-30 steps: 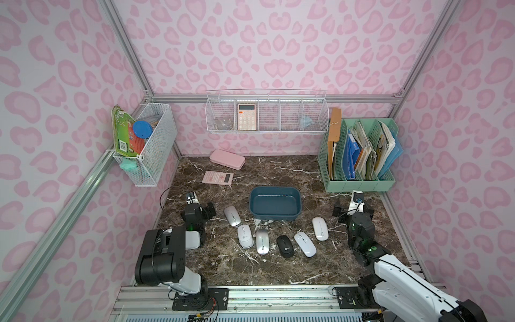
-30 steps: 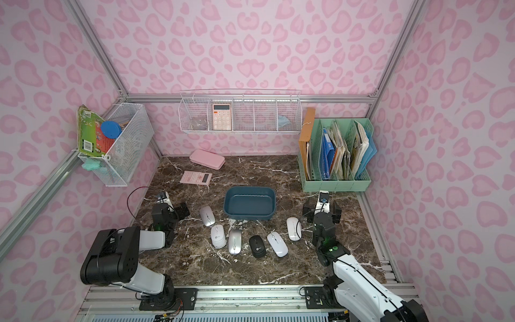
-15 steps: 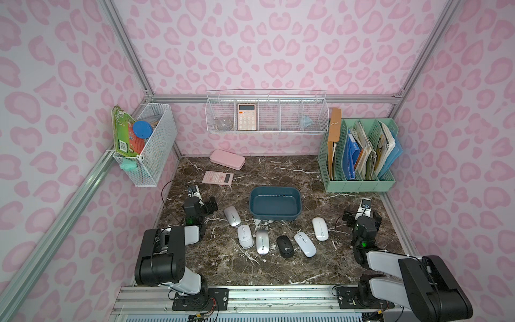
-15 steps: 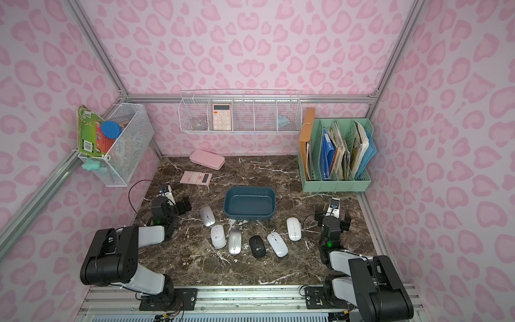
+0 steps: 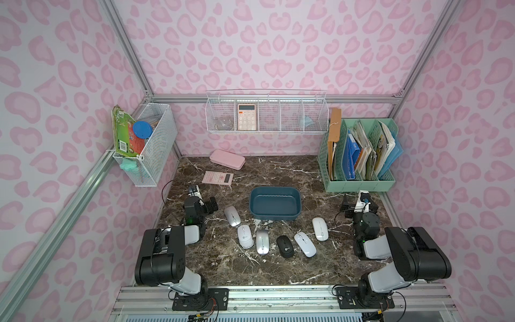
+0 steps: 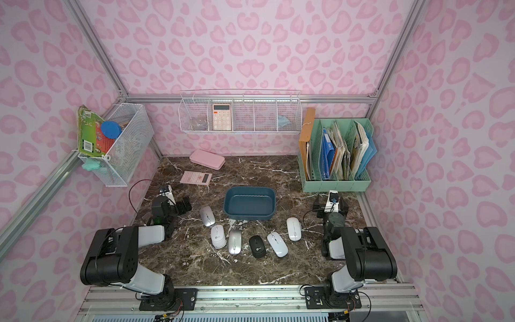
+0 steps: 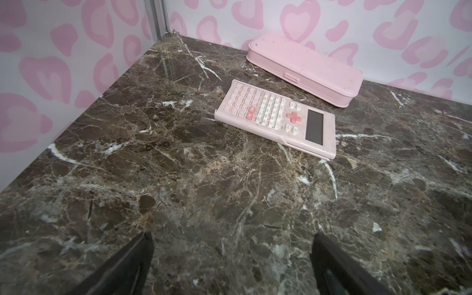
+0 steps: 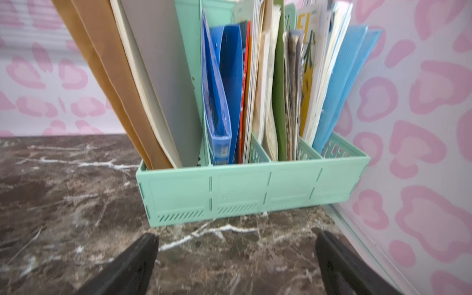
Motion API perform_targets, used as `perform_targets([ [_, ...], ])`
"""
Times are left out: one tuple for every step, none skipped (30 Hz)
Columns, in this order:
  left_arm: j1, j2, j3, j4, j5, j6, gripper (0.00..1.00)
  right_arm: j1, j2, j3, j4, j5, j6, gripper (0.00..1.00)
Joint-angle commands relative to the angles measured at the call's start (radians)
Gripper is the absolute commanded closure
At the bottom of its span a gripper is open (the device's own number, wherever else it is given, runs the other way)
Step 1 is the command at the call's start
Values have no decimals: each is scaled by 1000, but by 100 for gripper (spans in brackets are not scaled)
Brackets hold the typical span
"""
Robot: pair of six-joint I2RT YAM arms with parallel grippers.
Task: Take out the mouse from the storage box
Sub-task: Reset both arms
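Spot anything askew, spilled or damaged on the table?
Nothing spilled or broken. The storage box is empty, with six mice loose on the table near it. The pink calculator and pink case lie at a slant, and the brown folder leans out of the file rack.

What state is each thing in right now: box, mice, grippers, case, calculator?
Storage box: upright, empty.
Mice: all six outside it, right side up.
Left gripper: jaws open, empty.
Right gripper: jaws open, empty.
Pink case: closed, lying flat.
Pink calculator: face up, display dark.
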Motion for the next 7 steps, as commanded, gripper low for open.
perform_targets([
  [0, 4, 8, -12, 16, 12, 1, 1, -15, 1, -20, -31, -6, 0],
  [0, 3, 7, -10, 17, 13, 0, 1, -26, 13, -60, -32, -6, 0],
  [0, 2, 7, -11, 16, 13, 1, 3, -27, 21, -83, -24, -1, 0],
  [1, 0, 4, -8, 17, 13, 1, 3, -16, 28, -77, -8, 1, 0],
  [1, -2, 1, -6, 15, 15, 0, 2, -3, 34, -69, 12, 9, 0],
  [-1, -5, -4, 0, 13, 21, 0, 2, 5, 23, -34, 22, 12, 0],
  [-7, -5, -3, -1, 7, 20, 0, 3, 10, 22, -19, 37, 14, 0],
])
